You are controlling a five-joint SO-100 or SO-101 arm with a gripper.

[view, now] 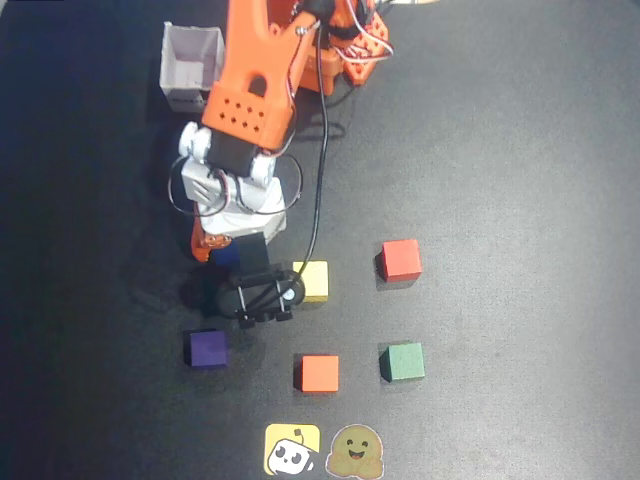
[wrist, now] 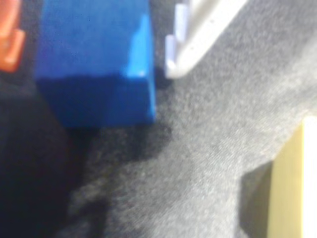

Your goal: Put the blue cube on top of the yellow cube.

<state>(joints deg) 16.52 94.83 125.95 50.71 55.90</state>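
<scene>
The blue cube (view: 224, 257) sits on the dark mat, mostly hidden under the arm in the overhead view. In the wrist view the blue cube (wrist: 94, 74) fills the upper left. My gripper (wrist: 91, 54) is open and straddles it: the orange finger (wrist: 10, 44) is on its left and the white finger (wrist: 188, 44) on its right, each with a thin gap. In the overhead view my gripper (view: 228, 250) is just left of the pale yellow cube (view: 312, 280). The yellow cube also shows at the wrist view's right edge (wrist: 297, 188), apart from the blue one.
A purple cube (view: 207, 348), an orange cube (view: 318, 373), a green cube (view: 403, 361) and a red cube (view: 400, 259) stand around. A white box (view: 192, 65) is at the back left. Two stickers (view: 292, 449) (view: 356, 452) lie at the front edge.
</scene>
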